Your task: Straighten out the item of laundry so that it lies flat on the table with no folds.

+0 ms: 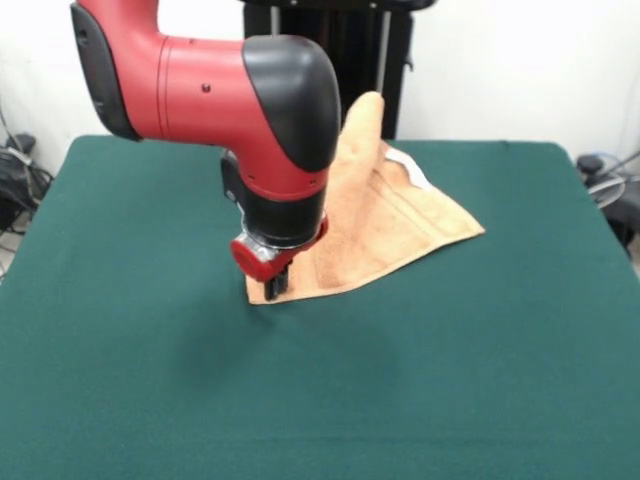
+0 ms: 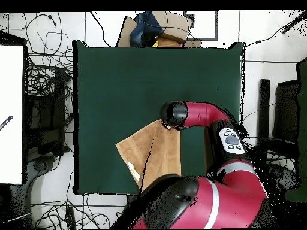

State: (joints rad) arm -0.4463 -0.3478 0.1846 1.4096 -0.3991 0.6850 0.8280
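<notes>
The gripper (image 1: 277,283) sits at the folded terry towel's (image 1: 400,225) corner, its grip unclear; cables (image 2: 45,81) surround the green table (image 2: 120,84).

The light orange-brown terry towel (image 1: 385,225) lies on the dark green felt-covered table (image 1: 480,380), right of centre in the front view. The red and black arm's gripper (image 1: 276,281) sits at the towel's lower left corner.
</notes>
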